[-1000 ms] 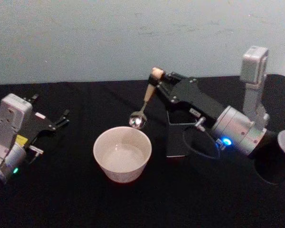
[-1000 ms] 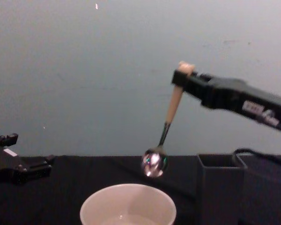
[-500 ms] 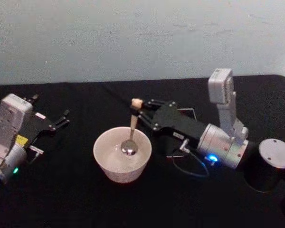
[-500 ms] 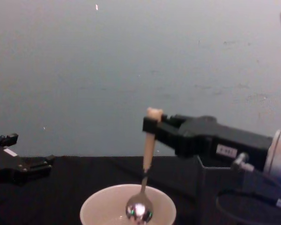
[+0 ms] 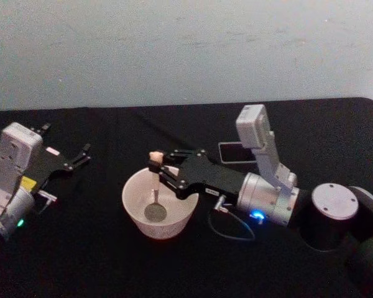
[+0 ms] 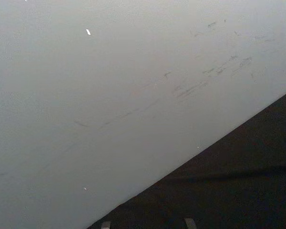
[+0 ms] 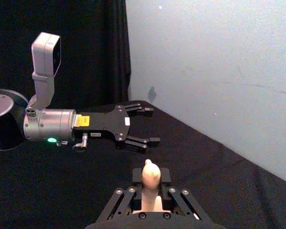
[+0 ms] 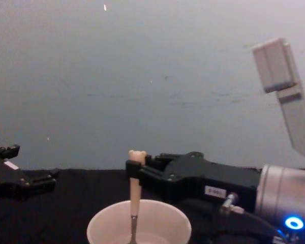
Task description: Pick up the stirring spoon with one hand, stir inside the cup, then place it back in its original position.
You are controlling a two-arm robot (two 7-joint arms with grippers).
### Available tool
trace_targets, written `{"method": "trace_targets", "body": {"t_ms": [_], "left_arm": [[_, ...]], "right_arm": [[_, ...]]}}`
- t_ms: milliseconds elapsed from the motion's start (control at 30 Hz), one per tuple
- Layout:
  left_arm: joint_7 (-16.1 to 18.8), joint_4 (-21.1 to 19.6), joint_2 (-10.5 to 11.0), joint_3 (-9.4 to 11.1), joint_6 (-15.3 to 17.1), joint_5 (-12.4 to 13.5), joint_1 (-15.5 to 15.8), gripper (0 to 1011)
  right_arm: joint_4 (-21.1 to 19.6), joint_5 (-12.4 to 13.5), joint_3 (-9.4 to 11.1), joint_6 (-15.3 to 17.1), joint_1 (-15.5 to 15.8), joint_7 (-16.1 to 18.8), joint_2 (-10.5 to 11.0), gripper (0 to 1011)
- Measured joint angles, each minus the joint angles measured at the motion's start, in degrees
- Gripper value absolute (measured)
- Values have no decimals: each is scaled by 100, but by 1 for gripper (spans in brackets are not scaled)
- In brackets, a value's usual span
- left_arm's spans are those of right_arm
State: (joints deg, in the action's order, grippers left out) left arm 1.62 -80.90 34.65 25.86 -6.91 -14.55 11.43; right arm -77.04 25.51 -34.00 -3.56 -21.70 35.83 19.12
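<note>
- Right hand [image 5: 156, 167], at the centre of the head view, is clenched on the pale upper handle of the stirring spoon [image 5: 155, 189], just under the bear head. The spoon stands nearly upright with its bowl down inside the cup [image 5: 132, 205], centre-lower frame.
- The cup could slide or tip. It stands free on the black counter [image 5: 81, 248], so a stir that sweeps too wide would press the thin stem against the rim and shove the cup along.
- The rim could get knocked. In the chest view the hand's black linkage reaches in just above the cup's right rim, at lower centre of the frame, and a small drop would strike it.
- The spoon could twist in the grip. It is held high, so the stem below is a long lever. If the bowl drags on the cup's bottom, the handle may rotate between the fingers.
- Liquid could slosh out. I cannot tell whether the cup holds any, but if it does, fast circles could throw it over the low wall.
- The return could miss. If the dark square holder [image 5: 236, 151], upper centre-right behind the arm, is where the spoon belongs, a tilted spoon would catch its edge.
- The left hand [image 5: 68, 141], fingers spread and empty at the left edge, is well apart from the cup and poses no risk.
</note>
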Motion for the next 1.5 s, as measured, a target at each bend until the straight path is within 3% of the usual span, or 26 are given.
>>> {"method": "trace_targets", "body": {"t_ms": [267,600,800,1133,1333,1500], "left_arm": [[0,0,0,0,0,0,0,1002],[0,0,0,0,0,0,0,1001],[0,0,0,0,0,0,0,1001],[0,0,0,0,0,0,0,1001],[0,0,0,0,0,0,0,1001],[0,0,0,0,0,0,0,1001]], "right_arm": [[374,-110,-52,-9,-216,-104,-240,214],[526,-156,162,-22,-299,-324,-328,214],[367,-157,254,8,-195,-348,-210,214],[-253,-43,337,166,198,-297,96,214],[-518,41,254,241,347,-202,177,214],[-501,27,117,247,314,-191,101,214]]}}
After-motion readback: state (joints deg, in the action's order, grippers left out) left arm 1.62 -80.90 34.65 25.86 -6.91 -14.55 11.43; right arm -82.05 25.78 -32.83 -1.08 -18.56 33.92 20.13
